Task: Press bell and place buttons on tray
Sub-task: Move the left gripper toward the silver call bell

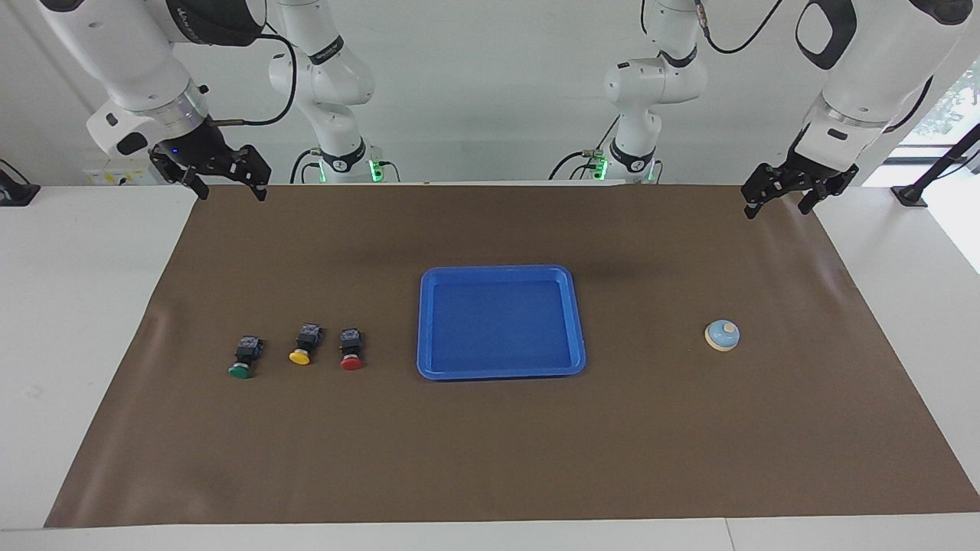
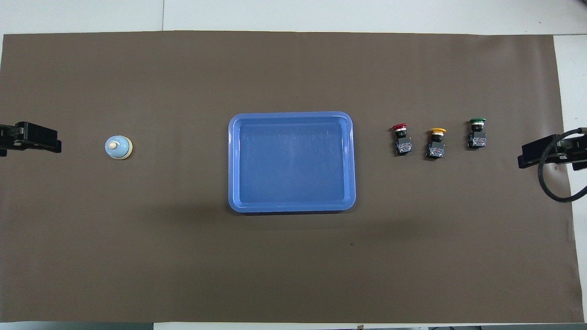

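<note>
While both arms wait raised, the spread left gripper (image 1: 787,197) hangs near the bell (image 1: 722,335), the spread right gripper (image 1: 226,182) above the buttons (image 1: 300,348), blue tray (image 1: 429,321) between.

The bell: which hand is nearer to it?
Left. The left hand hangs over the mat's edge at the bell's end; the right hand waits at the buttons' end.

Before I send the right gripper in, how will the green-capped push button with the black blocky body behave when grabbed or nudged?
The green-capped push button lies on its side on the brown mat, so its round cap may let it pivot or roll if nudged. Its black body looks rigid and blocky, likely a firm grip. It looks small, probably light, and sits apart from the yellow-capped button, leaving finger room.
</note>
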Robot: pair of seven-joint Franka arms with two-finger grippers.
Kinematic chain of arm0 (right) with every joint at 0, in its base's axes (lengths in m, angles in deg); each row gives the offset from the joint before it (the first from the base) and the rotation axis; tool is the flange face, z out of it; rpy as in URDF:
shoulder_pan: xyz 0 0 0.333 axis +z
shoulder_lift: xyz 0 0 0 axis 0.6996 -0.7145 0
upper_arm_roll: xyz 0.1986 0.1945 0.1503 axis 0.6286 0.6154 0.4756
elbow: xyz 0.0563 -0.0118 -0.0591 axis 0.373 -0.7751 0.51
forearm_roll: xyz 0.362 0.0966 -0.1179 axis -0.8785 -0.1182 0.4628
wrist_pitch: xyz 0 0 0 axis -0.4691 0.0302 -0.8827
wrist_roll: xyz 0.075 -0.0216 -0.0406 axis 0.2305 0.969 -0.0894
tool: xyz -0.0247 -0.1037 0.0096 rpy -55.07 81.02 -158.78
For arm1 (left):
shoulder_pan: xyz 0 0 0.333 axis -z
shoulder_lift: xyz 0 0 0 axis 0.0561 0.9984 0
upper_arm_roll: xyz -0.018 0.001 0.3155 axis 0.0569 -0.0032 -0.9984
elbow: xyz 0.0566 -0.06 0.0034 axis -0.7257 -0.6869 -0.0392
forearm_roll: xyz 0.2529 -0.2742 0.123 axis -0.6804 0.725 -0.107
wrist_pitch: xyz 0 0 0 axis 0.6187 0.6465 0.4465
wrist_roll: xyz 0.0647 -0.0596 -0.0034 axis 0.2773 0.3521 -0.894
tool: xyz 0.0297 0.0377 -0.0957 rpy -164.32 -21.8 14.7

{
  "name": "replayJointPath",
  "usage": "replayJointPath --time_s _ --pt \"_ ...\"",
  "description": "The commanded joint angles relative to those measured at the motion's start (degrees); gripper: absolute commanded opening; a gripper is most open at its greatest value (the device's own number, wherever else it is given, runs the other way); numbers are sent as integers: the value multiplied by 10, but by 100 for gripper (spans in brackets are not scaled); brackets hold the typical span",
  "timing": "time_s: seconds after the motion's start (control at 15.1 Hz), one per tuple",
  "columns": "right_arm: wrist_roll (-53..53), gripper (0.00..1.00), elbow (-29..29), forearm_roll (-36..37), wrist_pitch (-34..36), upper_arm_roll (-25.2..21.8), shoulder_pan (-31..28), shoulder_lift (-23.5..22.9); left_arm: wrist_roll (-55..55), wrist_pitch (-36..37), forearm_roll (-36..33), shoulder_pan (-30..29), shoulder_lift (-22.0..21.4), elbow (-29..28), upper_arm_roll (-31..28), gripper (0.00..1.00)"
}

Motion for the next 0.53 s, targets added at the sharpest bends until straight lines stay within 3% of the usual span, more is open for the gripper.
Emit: replayJointPath --time_s 0.0,0.33,0.4,0.46 --pt "13 100 -5 9 -3 1 -1 6 2 10 -9 -2 -6 2 0 100" --pt "13 100 -5 9 -3 1 -1 6 -16 -29 -14 -2 -12 -20 1 100" --pt "13 100 -5 9 -3 1 -2 6 -19 -32 -15 -3 -13 -22 1 73" --pt "13 100 -5 9 -3 1 -2 6 -21 -29 -15 -8 -12 -25 0 7"
